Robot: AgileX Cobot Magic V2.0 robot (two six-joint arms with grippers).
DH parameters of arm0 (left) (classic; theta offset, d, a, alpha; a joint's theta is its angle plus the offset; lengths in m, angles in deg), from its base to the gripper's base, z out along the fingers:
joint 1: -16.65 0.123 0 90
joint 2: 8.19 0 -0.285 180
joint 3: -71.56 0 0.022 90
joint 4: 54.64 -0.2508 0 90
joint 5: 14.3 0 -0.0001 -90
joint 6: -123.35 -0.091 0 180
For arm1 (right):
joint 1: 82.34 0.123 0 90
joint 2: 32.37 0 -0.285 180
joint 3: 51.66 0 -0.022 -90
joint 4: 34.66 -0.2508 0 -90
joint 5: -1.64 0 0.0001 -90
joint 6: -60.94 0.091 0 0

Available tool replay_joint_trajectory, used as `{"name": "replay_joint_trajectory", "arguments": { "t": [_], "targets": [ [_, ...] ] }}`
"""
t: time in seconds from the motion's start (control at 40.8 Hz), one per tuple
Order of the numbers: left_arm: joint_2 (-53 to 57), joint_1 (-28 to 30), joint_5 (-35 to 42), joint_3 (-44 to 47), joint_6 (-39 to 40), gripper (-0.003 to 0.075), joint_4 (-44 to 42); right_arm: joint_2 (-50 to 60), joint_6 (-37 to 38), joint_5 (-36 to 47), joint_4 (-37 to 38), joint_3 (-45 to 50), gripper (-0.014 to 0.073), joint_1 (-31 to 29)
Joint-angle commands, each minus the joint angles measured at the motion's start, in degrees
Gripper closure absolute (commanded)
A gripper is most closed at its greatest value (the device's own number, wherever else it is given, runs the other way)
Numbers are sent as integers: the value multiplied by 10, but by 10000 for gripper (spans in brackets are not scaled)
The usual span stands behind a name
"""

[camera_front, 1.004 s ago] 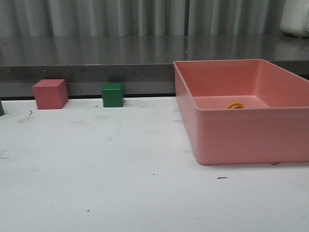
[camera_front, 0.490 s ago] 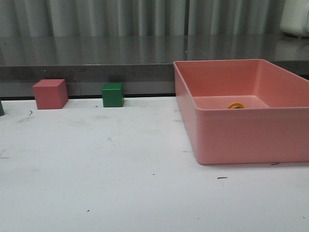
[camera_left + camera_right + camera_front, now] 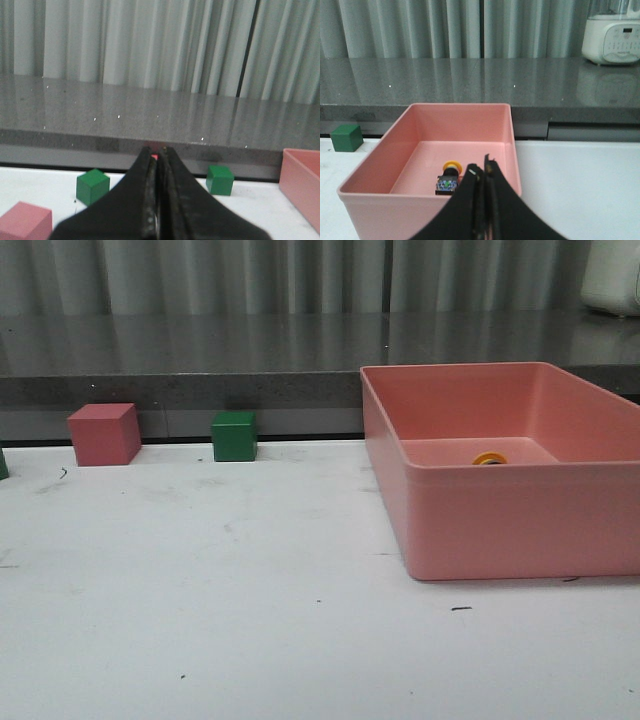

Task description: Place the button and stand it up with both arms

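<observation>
The button lies on its side on the floor of the pink bin, yellow cap toward the far wall and bluish base toward the near wall. In the front view only its yellow cap shows over the bin's near wall. My right gripper is shut and empty, held up on the near side of the bin, well short of the button. My left gripper is shut and empty, held above the table's left part. Neither arm shows in the front view.
A red cube and a green cube stand at the table's far edge. The left wrist view shows two green cubes and two red cubes. A grey counter runs behind. A white appliance stands on it.
</observation>
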Motion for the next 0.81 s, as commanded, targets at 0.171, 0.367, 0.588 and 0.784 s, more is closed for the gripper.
{"name": "replay_joint_trajectory", "arguments": {
  "t": [0.171, 0.367, 0.588, 0.784],
  "targets": [
    [-90, 1, -110, -214, 3, 740, 5, -82, -2, -71, 15, -189, 661, 0],
    [-187, 1, -158, -287, 3, 740, 5, -174, -2, -138, 17, -265, 661, 0],
    [-258, 1, -183, -285, 3, 740, 5, -247, -2, -174, 17, -266, 661, 0],
    [-299, 1, -200, -285, 3, 740, 7, -287, -2, -185, 17, -266, 661, 0]
  ]
}}
